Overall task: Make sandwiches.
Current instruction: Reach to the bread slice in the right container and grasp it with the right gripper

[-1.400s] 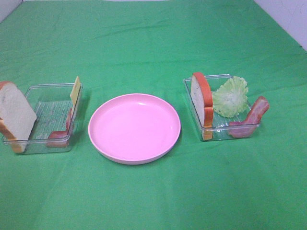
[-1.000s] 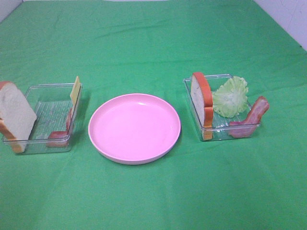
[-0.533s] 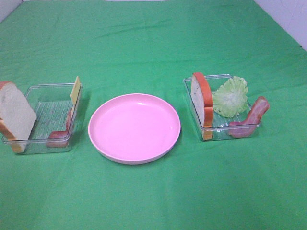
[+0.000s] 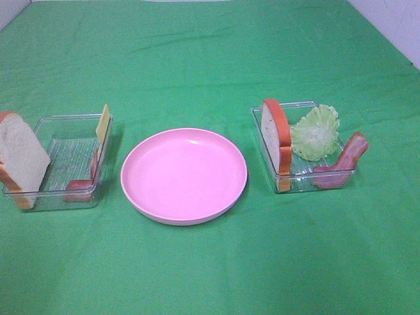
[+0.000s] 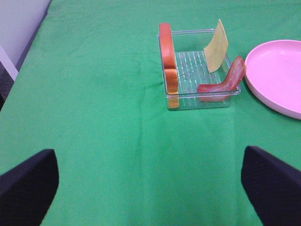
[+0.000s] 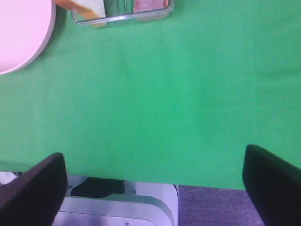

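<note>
The left gripper (image 5: 150,188) hovers over the green cloth (image 5: 94,117), jaws wide apart, bread slice (image 5: 168,52) upright in a clear tray (image 5: 202,103) well ahead. The right gripper (image 6: 153,188) likewise gapes empty, another tray (image 6: 127,18) ahead.

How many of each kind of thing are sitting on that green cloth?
Bread slices: 2
Bacon strips: 2
Cheese slice: 1
Lettuce leaf: 1
Clear trays: 2
Pink plate: 1
Total: 9
</note>
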`<state>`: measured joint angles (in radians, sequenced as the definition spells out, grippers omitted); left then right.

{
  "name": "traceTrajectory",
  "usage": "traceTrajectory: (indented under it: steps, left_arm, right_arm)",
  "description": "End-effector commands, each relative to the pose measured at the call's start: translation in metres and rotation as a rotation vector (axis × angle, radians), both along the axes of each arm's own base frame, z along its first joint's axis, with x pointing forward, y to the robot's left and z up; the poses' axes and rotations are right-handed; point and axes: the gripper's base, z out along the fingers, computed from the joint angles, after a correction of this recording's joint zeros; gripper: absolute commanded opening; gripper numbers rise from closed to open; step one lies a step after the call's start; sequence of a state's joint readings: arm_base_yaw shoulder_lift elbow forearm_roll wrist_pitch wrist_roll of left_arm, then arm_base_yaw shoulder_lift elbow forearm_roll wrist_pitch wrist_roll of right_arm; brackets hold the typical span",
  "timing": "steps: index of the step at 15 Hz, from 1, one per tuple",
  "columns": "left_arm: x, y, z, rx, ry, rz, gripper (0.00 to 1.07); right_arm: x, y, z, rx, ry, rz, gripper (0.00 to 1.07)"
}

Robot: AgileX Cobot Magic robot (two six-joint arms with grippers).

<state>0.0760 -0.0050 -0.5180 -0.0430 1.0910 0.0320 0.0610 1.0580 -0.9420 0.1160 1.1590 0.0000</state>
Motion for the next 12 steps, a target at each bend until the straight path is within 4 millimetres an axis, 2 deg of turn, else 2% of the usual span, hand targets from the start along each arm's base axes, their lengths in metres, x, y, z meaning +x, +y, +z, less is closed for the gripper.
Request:
traceTrajectory:
  steps: [1, 2, 6, 7, 8, 10, 11, 12]
  left_arm:
    - [-0.001, -0.001, 0.0, -0.005, -0.026, -0.003, 1.0]
    - [-0.001, -0.001, 0.0, -0.005, -0.026, -0.003, 1.0]
    - [-0.001, -0.001, 0.0, -0.005, -0.026, -0.003, 1.0]
    - [-0.001, -0.001, 0.0, -0.005, -0.026, -0.003, 1.0]
    - [-0.001, -0.001, 0.0, -0.005, -0.026, -0.003, 1.0]
    - [-0.001, -0.001, 0.0, -0.005, -0.026, -0.003, 1.0]
    - [-0.001, -0.001, 0.0, -0.005, -0.026, -0.003, 1.0]
    - [-0.001, -0.001, 0.0, -0.005, -0.026, -0.003, 1.0]
  right_arm:
    - [0.048, 0.004, 0.002, 0.0, 0.051, 0.051, 0.96]
    - [0.087, 0.007, 0.007, 0.005, 0.058, 0.061, 0.96]
    - [0.137, 0.015, 0.013, 0.048, 0.056, 0.074, 0.96]
    - [0.142, 0.017, 0.013, 0.064, 0.054, 0.074, 0.96]
    - [0.155, 0.026, 0.012, 0.107, 0.053, 0.09, 0.96]
    - [0.165, 0.043, 0.008, 0.108, 0.062, 0.116, 0.96]
    - [0.172, 0.055, 0.005, 0.107, 0.067, 0.13, 0.96]
    - [0.185, 0.08, -0.008, 0.098, 0.097, 0.163, 0.96]
